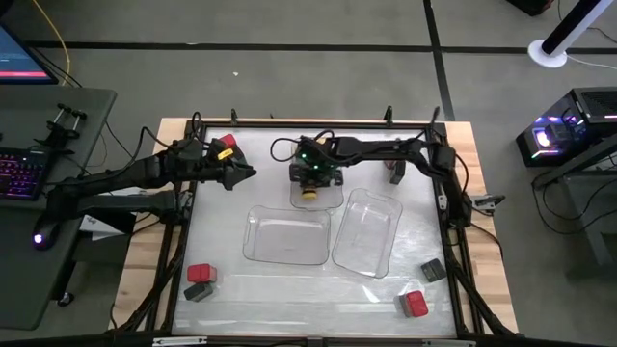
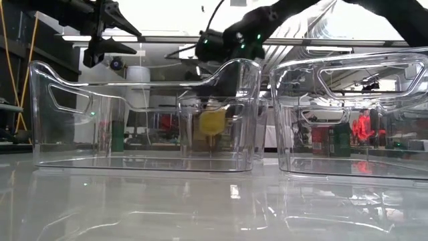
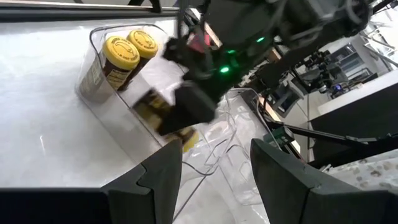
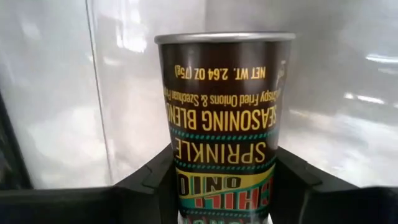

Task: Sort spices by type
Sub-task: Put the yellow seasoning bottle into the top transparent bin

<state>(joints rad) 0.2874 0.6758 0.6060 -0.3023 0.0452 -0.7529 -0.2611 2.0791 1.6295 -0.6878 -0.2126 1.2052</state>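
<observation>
My right gripper (image 1: 310, 176) is shut on a brown jar with a yellow lid (image 4: 224, 124), over the near end of a clear tray (image 3: 93, 38) at the table's far middle. Two more yellow-lidded jars (image 3: 121, 53) stand upright in that tray's far end. My left gripper (image 3: 211, 174) waits open to the tray's left, raised above the table, touching nothing. A red spice container (image 1: 225, 145) sits behind it. Red (image 1: 201, 275) and grey (image 1: 198, 291) containers lie near left; grey (image 1: 433, 271) and red (image 1: 415, 305) ones lie near right. My right gripper pinches the jar's round wall (image 4: 186, 180) between its two fingers, near the lid end. The fingers slant steeply down from the far side and lie along the jar. The jar is tilted, its metal bottom (image 4: 224, 38) pointing away from the gripper. Whether it rests on the tray floor is hidden.
Two empty clear trays (image 1: 287, 236) (image 1: 366, 231) lie side by side in the middle of the table, just nearer than my right gripper. A small red thing (image 1: 396, 172) sits under the right arm. A wooden frame (image 1: 145, 251) rims the white table top.
</observation>
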